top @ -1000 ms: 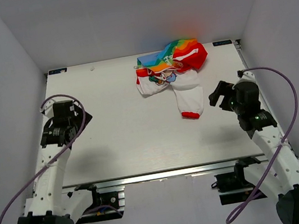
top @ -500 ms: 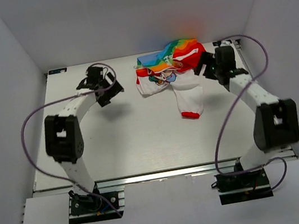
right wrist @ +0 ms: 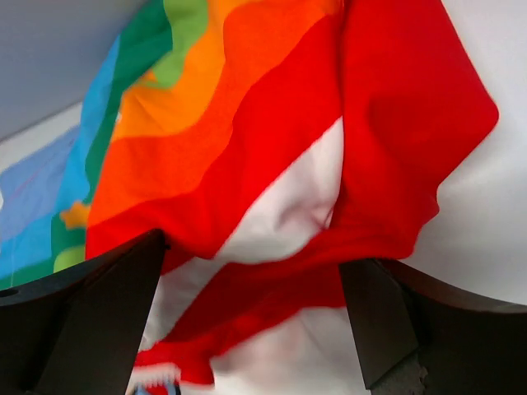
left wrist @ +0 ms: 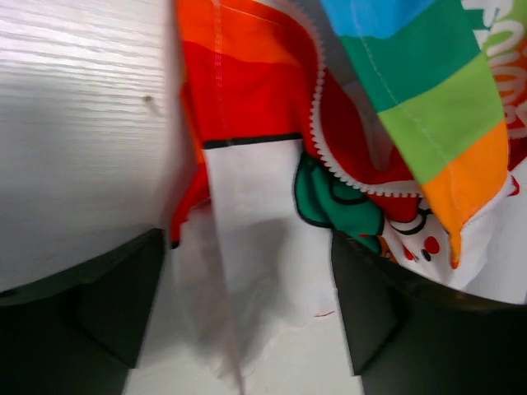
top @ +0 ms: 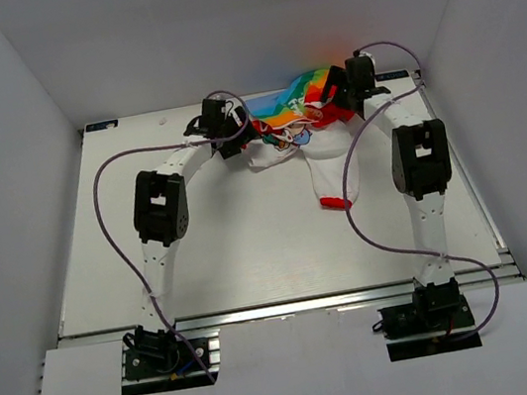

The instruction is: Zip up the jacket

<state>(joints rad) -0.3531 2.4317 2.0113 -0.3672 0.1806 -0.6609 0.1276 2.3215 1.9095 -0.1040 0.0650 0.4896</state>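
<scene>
The jacket [top: 307,120] lies crumpled at the far middle-right of the table, rainbow half and red hood on top, one white sleeve with a red cuff [top: 335,202] trailing toward me. My left gripper [top: 241,133] is open at the jacket's left edge; in its wrist view the jacket's white hem, red band and zipper teeth [left wrist: 247,230] lie between the fingers [left wrist: 107,304]. My right gripper [top: 336,98] is open at the jacket's right side; its wrist view shows red and white jacket folds [right wrist: 280,214] between the fingers [right wrist: 99,321].
The white table [top: 200,238] ends in a back wall just behind the jacket. Side walls rise close on left and right. Purple cables [top: 113,231] loop off both arms.
Both arms have swung from the table's near sides out to the far edge. Each open gripper now sits at one side of the jacket. The jacket has not moved.
</scene>
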